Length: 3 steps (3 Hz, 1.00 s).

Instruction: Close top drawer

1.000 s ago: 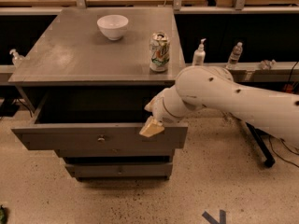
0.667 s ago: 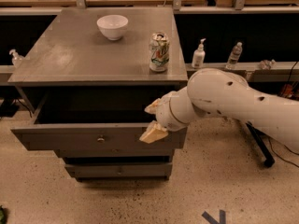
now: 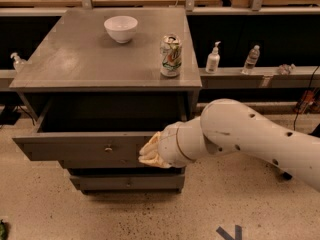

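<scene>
The top drawer of the grey cabinet stands pulled out, its flat front facing me with a small metal knob at the middle. Its inside is dark. My gripper sits at the end of the white arm, against the right part of the drawer front, to the right of the knob. Only its cream-coloured tips show past the wrist.
On the cabinet top stand a white bowl and a drink can. A lower drawer is below. A shelf to the right carries a pump bottle and a water bottle. My white arm crosses the right side.
The arm has moved back and left, bringing the gripper along the drawer front nearer the knob. The drawer stands about as far out as before.
</scene>
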### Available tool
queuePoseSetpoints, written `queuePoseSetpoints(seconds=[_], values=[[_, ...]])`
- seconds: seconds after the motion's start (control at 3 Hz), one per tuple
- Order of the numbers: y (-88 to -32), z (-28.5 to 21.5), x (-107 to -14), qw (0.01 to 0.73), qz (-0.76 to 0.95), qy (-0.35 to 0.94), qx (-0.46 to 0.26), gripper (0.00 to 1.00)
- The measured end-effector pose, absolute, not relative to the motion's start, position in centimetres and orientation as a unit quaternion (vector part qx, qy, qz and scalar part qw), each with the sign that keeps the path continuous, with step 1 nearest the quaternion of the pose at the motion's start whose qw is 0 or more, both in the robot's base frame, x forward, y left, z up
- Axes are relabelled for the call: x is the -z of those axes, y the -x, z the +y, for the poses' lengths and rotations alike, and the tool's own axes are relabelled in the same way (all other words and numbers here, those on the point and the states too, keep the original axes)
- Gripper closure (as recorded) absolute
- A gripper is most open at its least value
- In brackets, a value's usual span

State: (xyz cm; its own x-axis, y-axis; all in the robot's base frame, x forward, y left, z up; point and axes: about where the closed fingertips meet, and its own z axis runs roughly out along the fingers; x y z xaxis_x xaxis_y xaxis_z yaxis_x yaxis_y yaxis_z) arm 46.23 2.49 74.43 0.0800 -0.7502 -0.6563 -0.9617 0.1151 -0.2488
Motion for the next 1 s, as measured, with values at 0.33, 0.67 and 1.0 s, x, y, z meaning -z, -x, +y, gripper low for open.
queuePoseSetpoints(seconds=[0.33, 0.67, 1.0], values=[[-45.9, 5.2, -71.7, 0.349, 0.654, 0.650, -0.167, 0.94], [-47.3, 7.1, -68.3, 0.350, 0.660, 0.642, -0.174, 1.00], [-49.5, 6.5, -62.6, 0.337, 0.691, 0.616, -0.173, 1.00]])
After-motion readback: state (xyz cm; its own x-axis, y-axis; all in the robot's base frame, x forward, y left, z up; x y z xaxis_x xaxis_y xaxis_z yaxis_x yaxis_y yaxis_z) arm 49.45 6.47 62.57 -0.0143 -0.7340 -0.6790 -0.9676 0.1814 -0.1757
